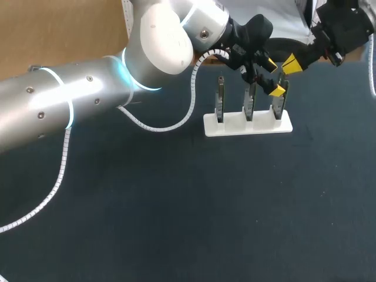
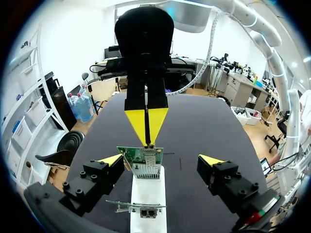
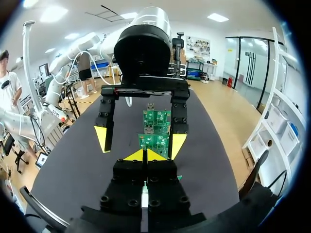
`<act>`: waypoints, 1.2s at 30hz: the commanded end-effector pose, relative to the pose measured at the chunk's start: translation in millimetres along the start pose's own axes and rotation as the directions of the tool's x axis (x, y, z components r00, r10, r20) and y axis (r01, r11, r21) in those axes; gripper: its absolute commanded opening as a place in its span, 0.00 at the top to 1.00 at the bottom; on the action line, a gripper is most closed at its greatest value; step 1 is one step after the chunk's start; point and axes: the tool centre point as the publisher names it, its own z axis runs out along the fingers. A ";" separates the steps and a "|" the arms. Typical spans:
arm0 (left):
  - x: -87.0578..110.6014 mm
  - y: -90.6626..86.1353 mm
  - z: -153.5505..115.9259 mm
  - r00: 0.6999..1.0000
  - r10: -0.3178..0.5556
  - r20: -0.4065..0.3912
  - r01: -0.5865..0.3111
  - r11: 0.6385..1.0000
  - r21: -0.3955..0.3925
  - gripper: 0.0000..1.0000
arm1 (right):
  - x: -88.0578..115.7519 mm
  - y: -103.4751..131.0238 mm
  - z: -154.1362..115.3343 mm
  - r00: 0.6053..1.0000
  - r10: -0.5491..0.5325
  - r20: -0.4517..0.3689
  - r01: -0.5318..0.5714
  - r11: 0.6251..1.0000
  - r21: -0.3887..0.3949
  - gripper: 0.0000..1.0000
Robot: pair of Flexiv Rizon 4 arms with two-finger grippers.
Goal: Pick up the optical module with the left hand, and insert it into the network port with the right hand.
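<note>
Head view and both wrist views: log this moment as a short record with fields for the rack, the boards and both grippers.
rack: white rectangular plastic rack on the dark table cloth
boards: three green circuit boards standing upright in the rack
left gripper: open, fingers either side of the rack, holding nothing
right gripper: shut on what appears to be the thin optical module
module position: over the top edge of the end board; whether it is inserted cannot be told
</note>
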 end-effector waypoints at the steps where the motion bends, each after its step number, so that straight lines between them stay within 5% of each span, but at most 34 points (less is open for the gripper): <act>1: -1.7 2.5 0.8 1.000 -0.002 -0.007 0.002 1.000 0.004 0.00 | 2.4 -2.0 2.6 1.000 0.004 -0.004 -0.004 1.000 -0.009 1.00; 36: -1.7 2.5 0.8 1.000 -0.002 -0.007 0.002 1.000 0.004 0.00 | 12.1 3.6 7.7 0.999 0.041 0.005 -0.041 0.999 -0.001 1.00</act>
